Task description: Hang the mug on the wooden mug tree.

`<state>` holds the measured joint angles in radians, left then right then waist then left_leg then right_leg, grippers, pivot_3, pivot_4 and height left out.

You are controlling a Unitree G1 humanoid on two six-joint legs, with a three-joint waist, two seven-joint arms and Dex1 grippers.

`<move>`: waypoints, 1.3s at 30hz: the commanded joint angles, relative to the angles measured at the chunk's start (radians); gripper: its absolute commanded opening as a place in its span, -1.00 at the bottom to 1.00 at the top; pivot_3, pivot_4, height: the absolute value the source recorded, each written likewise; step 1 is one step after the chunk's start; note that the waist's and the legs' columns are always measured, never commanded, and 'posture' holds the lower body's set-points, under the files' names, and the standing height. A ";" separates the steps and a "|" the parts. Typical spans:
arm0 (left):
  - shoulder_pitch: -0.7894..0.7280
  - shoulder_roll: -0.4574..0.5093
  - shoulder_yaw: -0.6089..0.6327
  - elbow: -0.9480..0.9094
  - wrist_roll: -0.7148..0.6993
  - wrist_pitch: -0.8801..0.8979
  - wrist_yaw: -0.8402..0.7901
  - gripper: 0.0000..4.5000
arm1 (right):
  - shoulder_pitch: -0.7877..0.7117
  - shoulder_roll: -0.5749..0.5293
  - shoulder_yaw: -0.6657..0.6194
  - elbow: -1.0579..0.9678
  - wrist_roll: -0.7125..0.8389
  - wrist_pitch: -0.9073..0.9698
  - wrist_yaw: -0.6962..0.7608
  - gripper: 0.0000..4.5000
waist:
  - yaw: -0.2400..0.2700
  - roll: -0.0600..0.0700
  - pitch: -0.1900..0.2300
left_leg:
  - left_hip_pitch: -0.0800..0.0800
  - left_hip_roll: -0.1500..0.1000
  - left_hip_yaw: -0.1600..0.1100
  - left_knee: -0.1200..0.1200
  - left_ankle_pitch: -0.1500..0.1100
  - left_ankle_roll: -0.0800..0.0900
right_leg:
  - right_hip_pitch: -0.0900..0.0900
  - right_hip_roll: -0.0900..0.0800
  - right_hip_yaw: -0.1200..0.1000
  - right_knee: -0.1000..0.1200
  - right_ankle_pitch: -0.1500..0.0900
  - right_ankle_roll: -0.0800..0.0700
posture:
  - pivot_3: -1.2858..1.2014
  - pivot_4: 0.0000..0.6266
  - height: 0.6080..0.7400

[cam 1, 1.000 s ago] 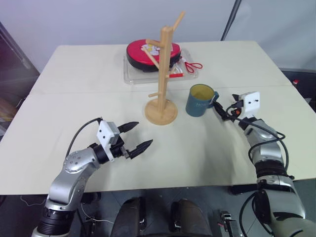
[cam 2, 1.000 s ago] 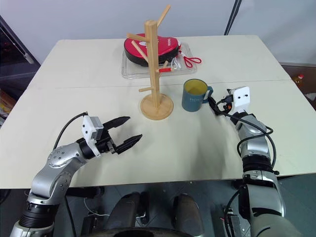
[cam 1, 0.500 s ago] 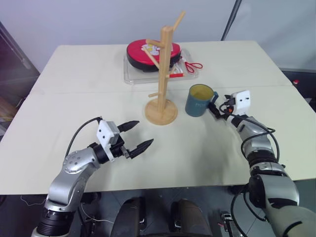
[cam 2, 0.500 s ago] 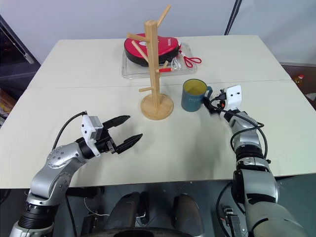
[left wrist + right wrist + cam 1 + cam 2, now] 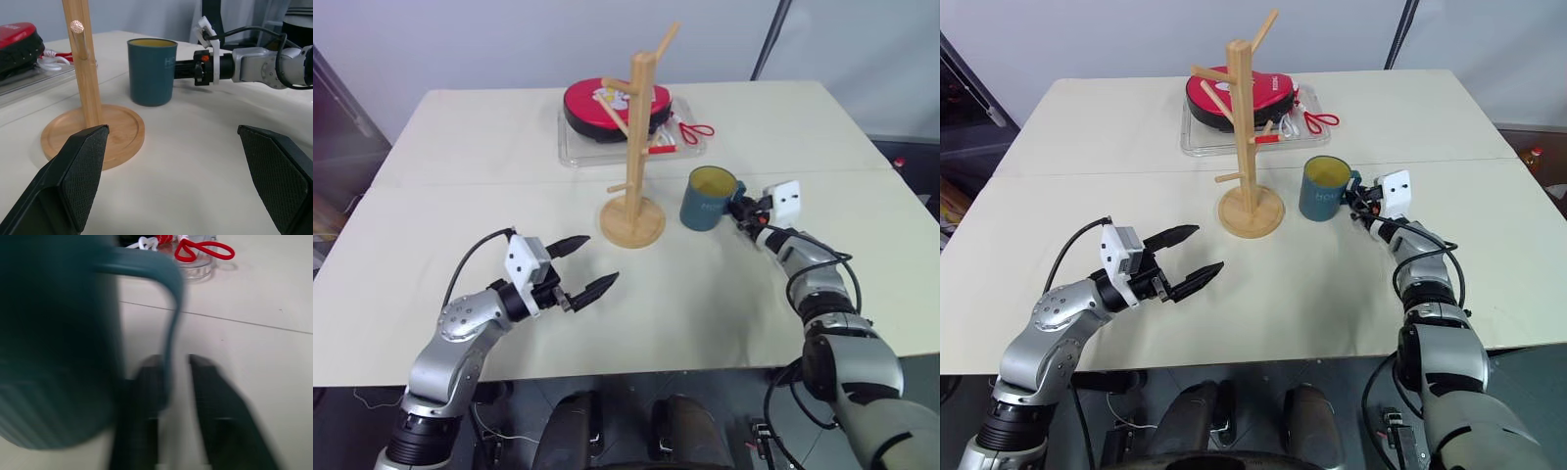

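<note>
The dark teal mug (image 5: 708, 201) with a yellow inside stands upright on the table, just right of the wooden mug tree (image 5: 635, 147), its handle turned to the right. My right gripper (image 5: 744, 209) lies level at that handle. In the right wrist view one finger (image 5: 146, 396) sits inside the loop and the other outside, still closing on the mug's handle (image 5: 171, 318). My left gripper (image 5: 603, 258) hovers open and empty over the near left of the table, pointing toward the tree's round base (image 5: 98, 134).
Behind the tree, a red round lidded dish (image 5: 607, 103) sits in a clear tray (image 5: 570, 149), with red loop handles (image 5: 698, 130) at its right end. Bare tabletop (image 5: 705, 294) lies between my two arms.
My right gripper moved forward and left to the mug's handle and is closing on it. The mug, the tree and my left arm stayed put.
</note>
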<state>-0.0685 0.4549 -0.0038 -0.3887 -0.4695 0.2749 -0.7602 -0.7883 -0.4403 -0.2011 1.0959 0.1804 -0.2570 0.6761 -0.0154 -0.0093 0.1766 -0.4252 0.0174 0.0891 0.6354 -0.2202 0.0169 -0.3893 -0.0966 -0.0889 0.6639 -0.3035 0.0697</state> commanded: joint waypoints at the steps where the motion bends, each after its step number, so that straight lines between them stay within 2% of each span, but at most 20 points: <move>1: -0.005 0.013 0.023 -0.035 -0.008 -0.013 0.001 1.00 | -0.015 0.008 -0.025 -0.035 0.031 -0.028 0.023 -0.96 | 0.000 0.000 0.000 | 0.000 0.000 0.000 0.000 0.000 0.000 | 0.000 0.000 0.000 0.000 0.000 0.000 | 0.03 -0.52 1.00; 6: -0.010 0.024 0.032 -0.034 -0.008 -0.014 0.004 1.00 | 0.052 -0.015 0.029 -0.171 -0.039 -0.088 0.004 -0.96 | 0.001 0.000 0.000 | 0.000 0.000 0.000 0.000 0.000 0.000 | 0.000 0.000 0.000 0.000 0.000 0.000 | 0.03 -0.52 1.00; 8: -0.011 0.029 0.044 -0.030 -0.006 -0.019 0.006 1.00 | 0.118 -0.045 0.072 -0.327 -0.085 -0.105 0.007 -0.96 | 0.003 0.000 0.000 | 0.000 0.000 0.000 0.000 0.000 0.000 | 0.000 0.000 0.000 0.000 0.000 0.000 | 0.03 -0.52 1.00; 13: -0.030 0.048 0.074 0.004 -0.007 -0.027 -0.007 1.00 | 0.306 -0.173 0.157 -0.890 -0.163 0.004 0.072 -0.96 | 0.004 0.003 0.002 | -0.001 0.000 0.000 0.000 0.000 0.000 | 0.000 -0.001 0.000 0.000 0.000 0.000 | 0.03 -0.52 1.00; 18: -0.065 0.062 0.083 0.051 -0.004 -0.040 -0.029 1.00 | 0.330 -0.245 0.178 -1.174 -0.170 0.167 0.092 -0.96 | 0.000 0.003 0.002 | 0.001 0.002 0.000 0.000 0.000 -0.001 | 0.000 0.001 0.000 0.000 0.000 0.000 | 0.03 -0.52 1.00; 23: -0.096 0.069 0.104 0.074 -0.022 -0.044 -0.042 1.00 | 0.240 -0.264 0.205 -1.292 -0.147 0.337 0.121 -0.96 | 0.004 0.003 0.002 | 0.000 0.001 0.000 0.000 0.000 -0.001 | 0.000 0.000 0.000 -0.001 0.000 0.000 | 0.03 -0.52 1.00; 29: -0.142 0.130 0.207 0.049 -0.133 0.022 -0.068 1.00 | 0.082 -0.247 0.242 -1.286 -0.148 0.514 0.129 -0.96 | 0.002 0.003 0.003 | -0.001 0.001 -0.001 0.000 0.000 -0.001 | -0.001 0.000 0.000 0.000 0.000 0.000 | 0.03 -0.52 1.00; 39: -0.150 0.156 0.234 0.008 -0.172 0.063 -0.061 1.00 | -0.002 -0.244 0.295 -1.207 -0.169 0.517 0.151 -0.96 | 0.003 0.002 0.003 | -0.001 0.000 0.000 0.000 0.000 0.000 | -0.001 0.000 0.000 -0.001 0.000 0.000 | 0.03 -0.52 1.00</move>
<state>-0.2095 0.5992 0.2105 -0.3368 -0.6228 0.3417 -0.8240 -0.7553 -0.6851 0.1073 -0.0999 0.0133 0.2776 0.8300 -0.0128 -0.0069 0.1793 -0.4260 0.0173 0.0887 0.6352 -0.2204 0.0169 -0.3904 -0.0970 -0.0892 0.6633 -0.3035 0.0697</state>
